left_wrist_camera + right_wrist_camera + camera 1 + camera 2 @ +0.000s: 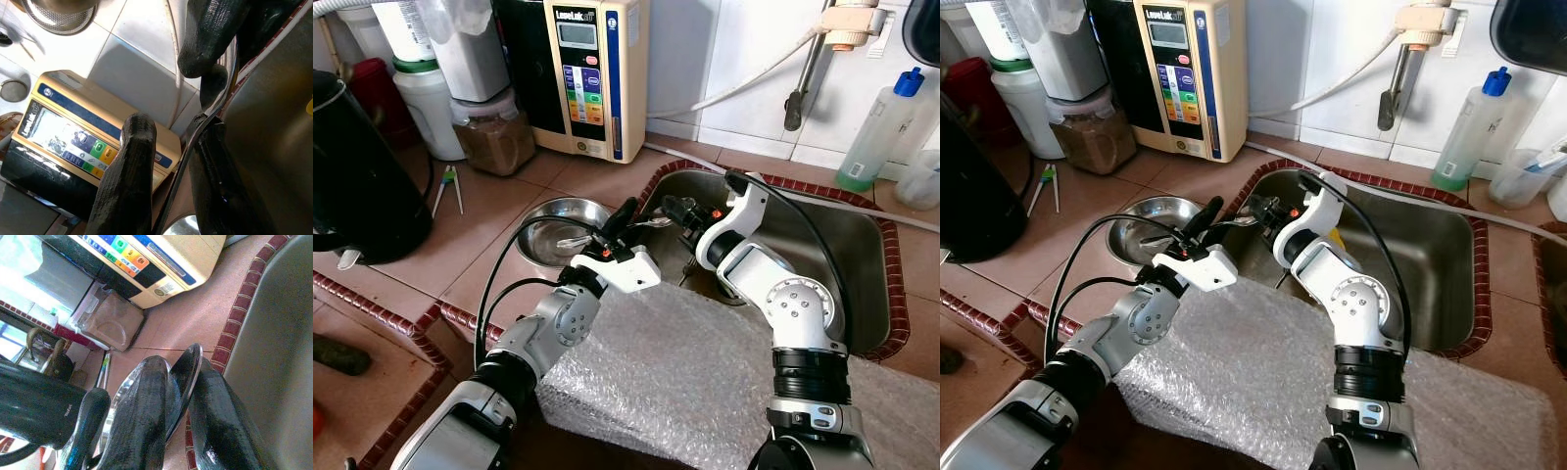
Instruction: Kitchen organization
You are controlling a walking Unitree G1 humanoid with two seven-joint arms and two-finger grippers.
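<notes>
A metal spoon (653, 223) hangs over the counter edge between the steel bowl (558, 233) and the sink (847, 259). My right gripper (674, 209) is shut on the spoon's bowl end (188, 377), just above the sink's brick rim. My left gripper (620, 219) points up beside it, open. In the left wrist view the spoon's thin handle (178, 191) runs between the two fingers (132, 171), close against one of them. The steel bowl sits on the tiled counter, under and to the left of both grippers.
A sheet of bubble wrap (685, 377) covers the near counter under both arms. A beige water machine (592, 73), a jar of brown powder (497, 137) and a black kettle (357, 176) stand at the back left. A blue-capped bottle (876, 132) stands behind the sink.
</notes>
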